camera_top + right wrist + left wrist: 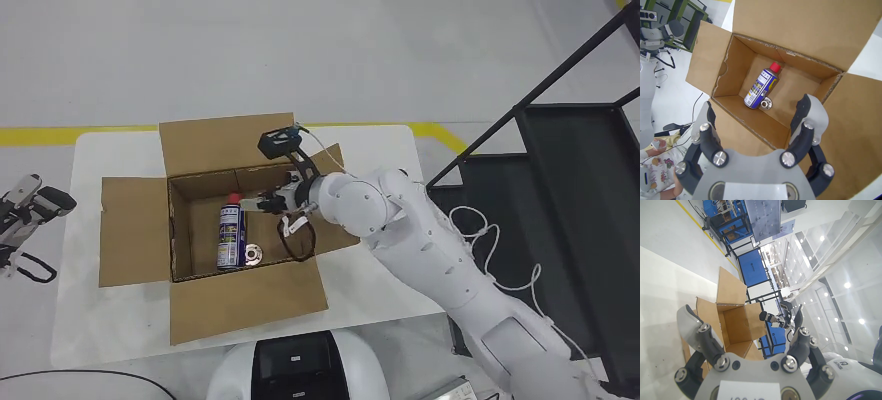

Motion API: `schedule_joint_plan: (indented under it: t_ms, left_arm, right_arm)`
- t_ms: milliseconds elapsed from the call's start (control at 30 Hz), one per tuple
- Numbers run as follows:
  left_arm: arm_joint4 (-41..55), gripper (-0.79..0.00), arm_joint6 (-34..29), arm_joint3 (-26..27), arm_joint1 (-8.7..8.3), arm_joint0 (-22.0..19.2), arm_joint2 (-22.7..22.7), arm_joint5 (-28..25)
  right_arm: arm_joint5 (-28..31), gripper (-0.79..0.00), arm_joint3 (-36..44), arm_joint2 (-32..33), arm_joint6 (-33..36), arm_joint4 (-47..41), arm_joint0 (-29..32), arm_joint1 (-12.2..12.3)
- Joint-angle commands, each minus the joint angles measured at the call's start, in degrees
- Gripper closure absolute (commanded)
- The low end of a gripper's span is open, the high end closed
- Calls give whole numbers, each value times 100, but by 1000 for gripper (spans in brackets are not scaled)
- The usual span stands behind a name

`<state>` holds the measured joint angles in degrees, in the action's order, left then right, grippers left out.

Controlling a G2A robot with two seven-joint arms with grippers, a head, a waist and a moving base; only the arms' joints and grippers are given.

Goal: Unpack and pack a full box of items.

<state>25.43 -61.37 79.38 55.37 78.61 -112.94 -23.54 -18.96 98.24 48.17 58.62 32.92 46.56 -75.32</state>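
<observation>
An open cardboard box (135, 230) stands on the white table (385, 160) with all flaps folded out. Inside lies a blue and yellow spray can (230, 233) with a red cap, and a small round metal flange (254, 253) rests against its base. The right wrist view looks down on the spray can (761, 85) and the flange (766, 103) on the box (730, 75) floor. My right gripper (268, 203) hangs open and empty above the box's right side; from its own camera the right gripper (759, 111) is over the near wall. My left gripper (35, 205) (744, 317) is open and empty, beyond the table's left edge, facing the box (734, 323).
A black metal stair frame (560, 170) stands close to the table's right side. A yellow floor line (60, 133) runs behind the table. Bare table surface lies in front of the box and to its left (85, 320).
</observation>
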Motion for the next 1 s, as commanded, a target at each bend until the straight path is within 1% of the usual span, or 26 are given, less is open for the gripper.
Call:
schedule_joint_plan:
  t_ms: [0, 167, 267, 333, 967]
  left_arm:
    - [0, -785, 0, 0, 0, 0, 0, 0]
    - [0, -785, 0, 0, 0, 0, 0, 0]
    - [0, -785, 0, 0, 0, 0, 0, 0]
    - [0, -785, 0, 0, 0, 0, 0, 0]
    - [0, -785, 0, 0, 0, 0, 0, 0]
  right_arm:
    - [-322, -785, -309, -377, -43, -99, -262, -133]
    - [-916, -785, -1003, -1181, -332, -366, -758, -518]
    - [-1162, -785, -1422, -1487, -457, -546, -967, -728]
    - [-1262, -785, -1646, -1596, -488, -615, -1082, -826]
    - [-1262, -785, -1646, -1596, -488, -615, -1082, -826]
